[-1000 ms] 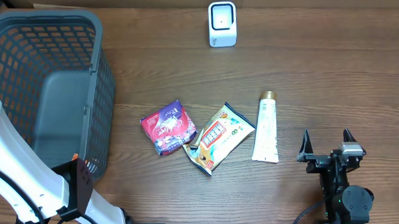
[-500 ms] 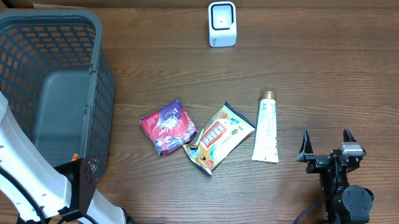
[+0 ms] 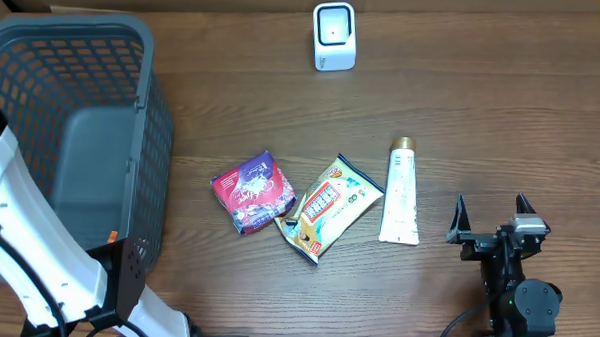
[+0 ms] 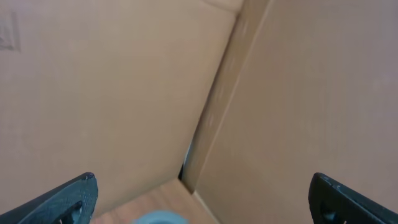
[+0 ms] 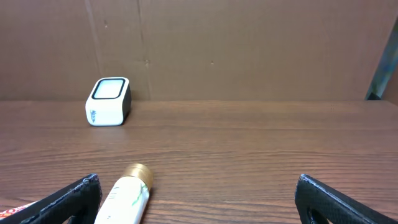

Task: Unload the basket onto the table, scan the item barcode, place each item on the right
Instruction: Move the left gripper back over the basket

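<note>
Three items lie mid-table: a red and purple pouch (image 3: pixel 252 191), a yellow snack packet (image 3: pixel 329 207) and a white tube with a gold cap (image 3: pixel 400 192). The white barcode scanner (image 3: pixel 335 36) stands at the far edge. My right gripper (image 3: pixel 491 217) rests open and empty near the front right, just right of the tube. Its wrist view shows the tube (image 5: pixel 124 196) by the left fingertip, the scanner (image 5: pixel 108 101) far off, and the right gripper (image 5: pixel 199 202) spread wide. My left gripper (image 4: pixel 205 199) is open, empty and faces cardboard walls.
A large grey mesh basket (image 3: pixel 155 153) fills the left side of the table. The left arm's white link (image 3: pixel 18 229) crosses in front of it. Brown cardboard walls close off the table's far edge.
The left arm's white link has shifted slightly at the left edge of the overhead view. The right arm and the items have not moved.
</note>
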### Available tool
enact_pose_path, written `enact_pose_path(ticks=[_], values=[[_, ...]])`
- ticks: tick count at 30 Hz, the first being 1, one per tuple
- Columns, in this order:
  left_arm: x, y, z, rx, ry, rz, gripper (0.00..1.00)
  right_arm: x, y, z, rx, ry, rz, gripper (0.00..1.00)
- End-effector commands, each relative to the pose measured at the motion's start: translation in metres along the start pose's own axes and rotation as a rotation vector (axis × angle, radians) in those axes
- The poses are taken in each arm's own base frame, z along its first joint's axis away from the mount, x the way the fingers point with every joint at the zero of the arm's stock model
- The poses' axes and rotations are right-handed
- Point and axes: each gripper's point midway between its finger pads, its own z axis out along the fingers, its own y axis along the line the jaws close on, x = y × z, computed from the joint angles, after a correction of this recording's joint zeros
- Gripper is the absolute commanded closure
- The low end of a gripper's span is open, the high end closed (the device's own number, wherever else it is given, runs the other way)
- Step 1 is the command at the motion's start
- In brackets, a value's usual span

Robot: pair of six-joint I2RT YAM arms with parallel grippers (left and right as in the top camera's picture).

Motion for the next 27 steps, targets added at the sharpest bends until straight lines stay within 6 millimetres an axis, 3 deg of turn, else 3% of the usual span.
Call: enact_pose_path(ticks=[1,5,9,16,27], values=[[0.036,-0.010,0.022,0.009,0.090,0.059,0.00,0.001,-0.002,0.000,0.011,-0.004,0.004,0.00],[0.063,-0.013,0.042,-0.003,0.131,0.091,0.00,0.001,-0.002,0.000,0.011,-0.004,0.004,0.00],[0.079,-0.016,0.045,0.006,0.149,0.110,0.00,0.001,-0.002,0.000,0.011,-0.004,0.004,0.00],[0.087,-0.016,0.019,0.031,0.142,0.123,0.00,0.001,-0.002,0.000,0.011,-0.004,0.004,0.00],[0.106,0.017,-0.020,0.017,0.158,0.092,0.00,0.001,-0.002,0.000,0.011,-0.004,0.004,0.00]])
